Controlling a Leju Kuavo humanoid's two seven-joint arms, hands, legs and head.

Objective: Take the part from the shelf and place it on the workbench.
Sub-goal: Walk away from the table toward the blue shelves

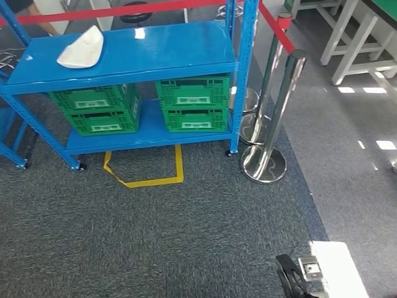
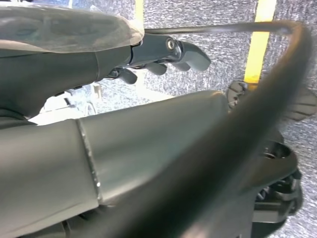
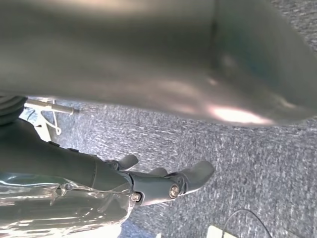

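The white part lies on the far left of the blue shelf top. The left hand and right hand hang with fingers apart, holding nothing.

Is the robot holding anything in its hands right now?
No. The left hand and right hand hang over the carpet with fingers stretched out, gripping nothing. The white part lies on the blue shelf.
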